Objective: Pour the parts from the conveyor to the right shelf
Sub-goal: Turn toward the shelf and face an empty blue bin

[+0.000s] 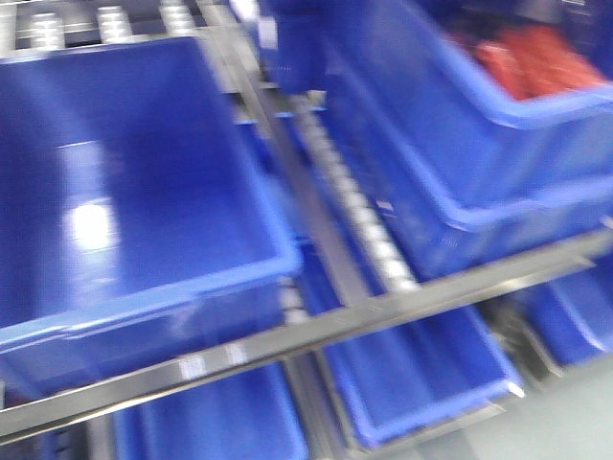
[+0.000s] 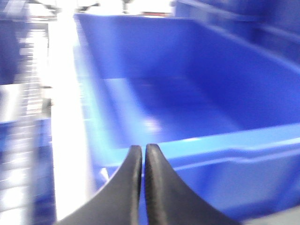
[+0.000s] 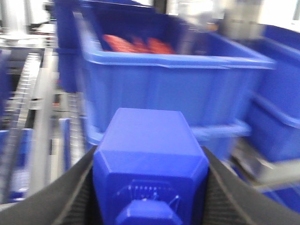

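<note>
While the right pincer point(image 3: 150, 187) pinches the blue part point(image 3: 150, 150) between its dark fingers point(image 3: 79, 197), the step in hand looks like carrying that block over a tub on the right shelf point(image 1: 316, 331) and letting it drop cleanly. In the right wrist view the part fills the six o'clock area. The laden tub point(image 3: 178, 61) stands beyond it at twelve o'clock, with red pieces point(image 3: 136, 44) lying inside.

The grip appears firm and centred, so no regrasp seems needed. Before the fingers spread, the block should pass well over the near rim; releasing it short would likely bounce it onto the white rollers point(image 1: 369, 230) at the centre of the front view. Whether the part belongs with the red pieces or in the empty tub point(image 2: 225, 140) cannot be told.

The left pincer point(image 2: 143, 154) is pressed together and holds nothing, and it points at that empty tub at twelve o'clock. It would do best to stay clear of the right arm's path. All views are blurred, so a steady pose before release would help. The front view shows the roller conveyor tracks.
</note>
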